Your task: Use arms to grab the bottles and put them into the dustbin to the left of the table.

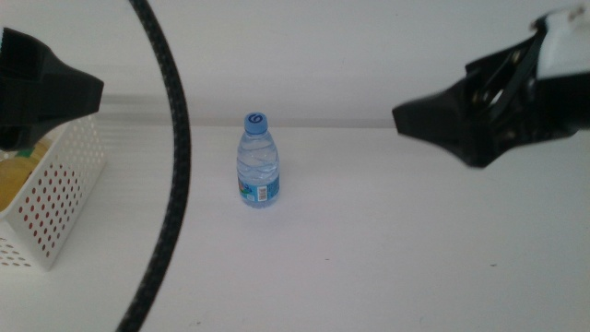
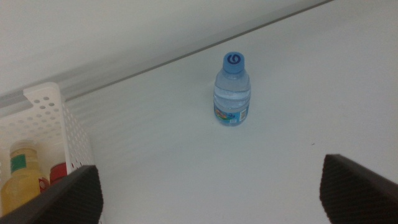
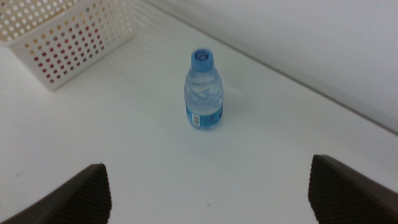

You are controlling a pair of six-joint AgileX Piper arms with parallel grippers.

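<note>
My left gripper (image 1: 55, 88) spread wide above the dustbin (image 1: 64, 184) at table (image 1: 387, 249) left, 1 yellow juice bottle (image 2: 22, 180) inside, water bottle (image 1: 258, 159) upright mid-table, my right gripper (image 1: 433, 118) raised, spread, empty.

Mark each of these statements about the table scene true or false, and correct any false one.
1. The water bottle stands upright on the table. True.
2. The right gripper is shut on the bottle. False: its jaws are wide open and the bottle stands apart from them.
3. A yellow juice bottle lies in the dustbin. True.
4. The water bottle has a red cap. False: the cap is blue.
5. The left gripper holds nothing. True.
</note>
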